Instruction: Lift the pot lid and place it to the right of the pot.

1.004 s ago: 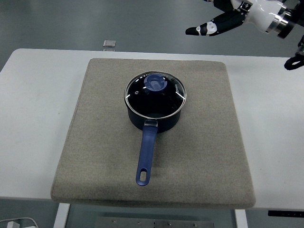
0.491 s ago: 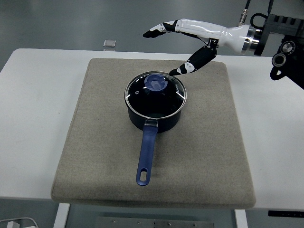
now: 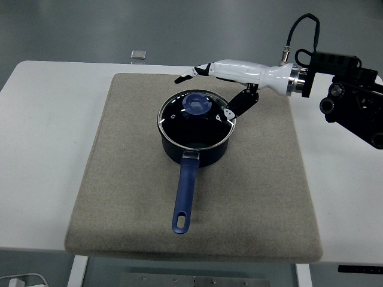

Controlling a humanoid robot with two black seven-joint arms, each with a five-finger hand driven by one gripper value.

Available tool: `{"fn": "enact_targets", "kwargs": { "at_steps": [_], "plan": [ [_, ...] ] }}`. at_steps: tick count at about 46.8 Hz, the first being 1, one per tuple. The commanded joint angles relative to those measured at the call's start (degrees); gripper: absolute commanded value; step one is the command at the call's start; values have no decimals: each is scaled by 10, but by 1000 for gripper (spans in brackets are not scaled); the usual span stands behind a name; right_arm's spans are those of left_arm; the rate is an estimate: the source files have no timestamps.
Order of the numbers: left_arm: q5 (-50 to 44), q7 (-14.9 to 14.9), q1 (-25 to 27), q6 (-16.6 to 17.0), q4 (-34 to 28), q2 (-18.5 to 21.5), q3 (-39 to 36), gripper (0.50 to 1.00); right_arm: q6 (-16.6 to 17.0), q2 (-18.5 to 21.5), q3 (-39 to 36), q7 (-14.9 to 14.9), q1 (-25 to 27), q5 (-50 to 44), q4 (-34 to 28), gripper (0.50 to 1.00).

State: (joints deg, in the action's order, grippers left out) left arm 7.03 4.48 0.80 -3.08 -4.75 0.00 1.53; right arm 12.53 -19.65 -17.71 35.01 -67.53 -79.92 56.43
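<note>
**Right hand arriving over the lid, fingers apart**

We are looking first at the near part of the counter [image 3: 48,179], where the grey mat [image 3: 119,197] is lying and the pot's blue handle [image 3: 184,197] is pointing toward 6 o'clock. Just beyond it the pot [image 3: 196,149] is sitting near the mat's middle, and the glass lid [image 3: 179,119] is resting on its rim, blue knob [image 3: 195,104] upward.

We are seeing the right hand [image 3: 224,84] reaching in from 3 o'clock. A second ago it was high beyond the counter's far edge; half a second ago it was above the mat's far side; now it is spreading open and empty over the lid, long fingers [image 3: 194,73] stretching past the knob at 12 o'clock, thumb [image 3: 236,106] dipping toward the lid's rim at 3 o'clock. Nothing is gripped yet.

We are judging the approach nearly done: closing on the knob comes next, then the lift. The mat at 3 o'clock of the pot is lying bare.

The left hand is out of sight.
</note>
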Motion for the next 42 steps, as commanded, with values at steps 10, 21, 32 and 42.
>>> {"fn": "enact_targets", "kwargs": {
  "at_steps": [10, 21, 32, 42],
  "plan": [
    [0, 0, 0, 0, 0, 0, 1, 1000, -16, 5, 0, 0, 6, -3, -5, 913],
    [0, 0, 0, 0, 0, 0, 0, 1000, -29, 12, 1, 0, 6, -8, -13, 913],
    [0, 0, 0, 0, 0, 0, 0, 1000, -42, 28, 10, 0, 6, -9, -25, 913],
    [0, 0, 0, 0, 0, 0, 1, 1000, -61, 29, 21, 0, 6, -10, -30, 913]
  ]
}}
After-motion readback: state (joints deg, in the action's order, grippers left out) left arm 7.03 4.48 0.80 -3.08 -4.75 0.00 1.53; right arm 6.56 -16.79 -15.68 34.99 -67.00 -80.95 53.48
